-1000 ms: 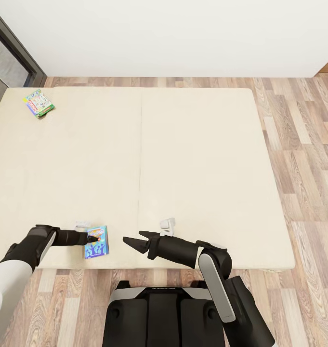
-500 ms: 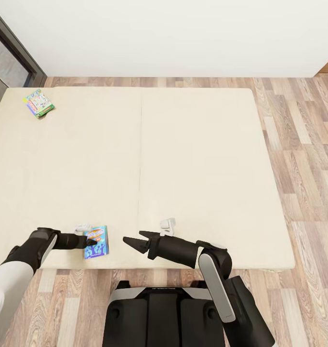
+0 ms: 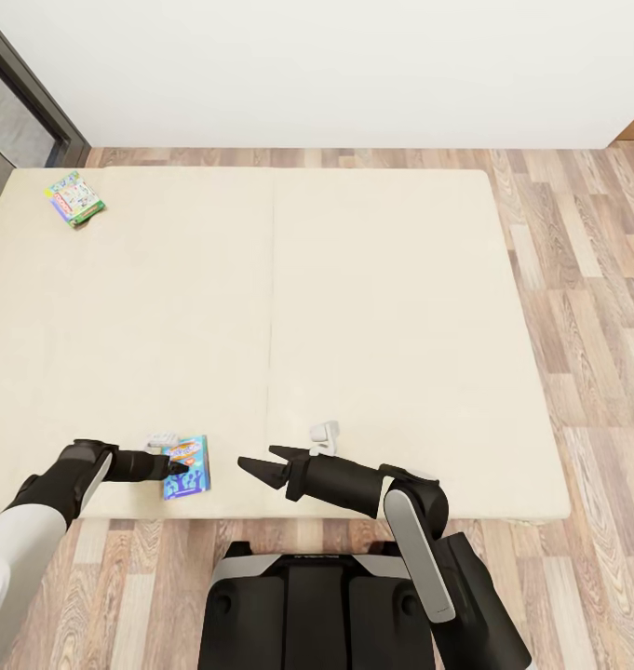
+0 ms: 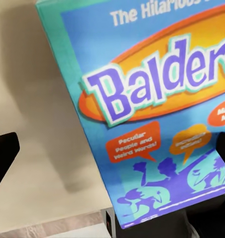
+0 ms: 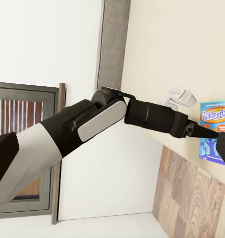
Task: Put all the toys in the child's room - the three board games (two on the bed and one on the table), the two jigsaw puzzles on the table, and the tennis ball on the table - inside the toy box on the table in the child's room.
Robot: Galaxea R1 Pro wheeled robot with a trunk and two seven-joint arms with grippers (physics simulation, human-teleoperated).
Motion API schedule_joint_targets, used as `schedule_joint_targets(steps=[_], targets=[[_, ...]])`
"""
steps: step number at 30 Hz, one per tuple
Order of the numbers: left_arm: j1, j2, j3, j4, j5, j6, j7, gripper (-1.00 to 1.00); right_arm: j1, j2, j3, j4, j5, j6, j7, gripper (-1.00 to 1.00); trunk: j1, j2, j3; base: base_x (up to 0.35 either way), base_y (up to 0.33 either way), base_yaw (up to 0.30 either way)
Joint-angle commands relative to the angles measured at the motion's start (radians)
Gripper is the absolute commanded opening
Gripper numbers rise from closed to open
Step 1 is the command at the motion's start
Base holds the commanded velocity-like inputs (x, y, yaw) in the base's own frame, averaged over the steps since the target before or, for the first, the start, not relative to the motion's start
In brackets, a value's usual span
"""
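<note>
The bed [image 3: 354, 307] spreads wide before me, a plain beige matte mattress cover with a faint seam down its middle, wood-plank floor [image 3: 577, 279] around it and a white wall [image 3: 354, 65] at twelve o'clock. At ten o'clock, near the far corner, lies a flat green-edged board game [image 3: 74, 198]. At seven o'clock, by the near edge, lies the blue board game [image 3: 187, 466], glossy, printed with orange and purple. My left gripper [image 3: 176, 462] sits at that box, fingers spread apart, one each side in my left wrist view. My right gripper [image 3: 257, 462] hovers at six o'clock, jaws apart, holding nothing, just beside the blue box.
</note>
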Motion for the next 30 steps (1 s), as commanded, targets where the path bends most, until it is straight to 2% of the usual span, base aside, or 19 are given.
schedule_joint_targets(steps=[1, 21, 22, 23, 26, 30], targets=[[0.001, -0.003, 0.009, -0.002, -0.010, 0.004, -0.011, 1.00, 0.000, 0.000, -0.001, 0.000, -0.003, 0.006, 0.001, 1.00, 0.001, -0.001, -0.001, 0.000, -0.019, 0.000], [0.001, -0.017, 0.009, -0.002, -0.010, 0.004, -0.012, 1.00, 0.000, 0.000, -0.003, 0.004, -0.003, 0.007, 0.000, 1.00, 0.001, -0.001, -0.006, 0.000, -0.027, 0.000], [-0.006, 0.010, 0.003, -0.011, -0.006, 0.003, -0.005, 1.00, 0.001, -0.005, -0.009, 0.010, 0.003, 0.001, -0.006, 1.00, 0.000, 0.000, -0.006, 0.000, 0.000, 0.000], [-0.007, 0.008, 0.000, -0.015, -0.010, 0.007, 0.000, 1.00, 0.001, -0.011, -0.015, 0.015, 0.009, -0.005, -0.012, 1.00, 0.000, 0.000, -0.006, 0.000, 0.000, 0.000], [-0.006, 0.007, -0.010, -0.024, -0.001, 0.030, 0.015, 1.00, 0.001, -0.005, -0.031, 0.019, 0.009, -0.022, -0.029, 1.00, 0.000, 0.000, -0.006, 0.000, 0.000, 0.000], [-0.005, -0.003, -0.007, -0.036, 0.002, 0.025, -0.005, 1.00, 0.001, -0.006, -0.043, 0.019, 0.014, -0.045, -0.051, 1.00, 0.000, 0.000, -0.006, 0.000, 0.000, 0.000]])
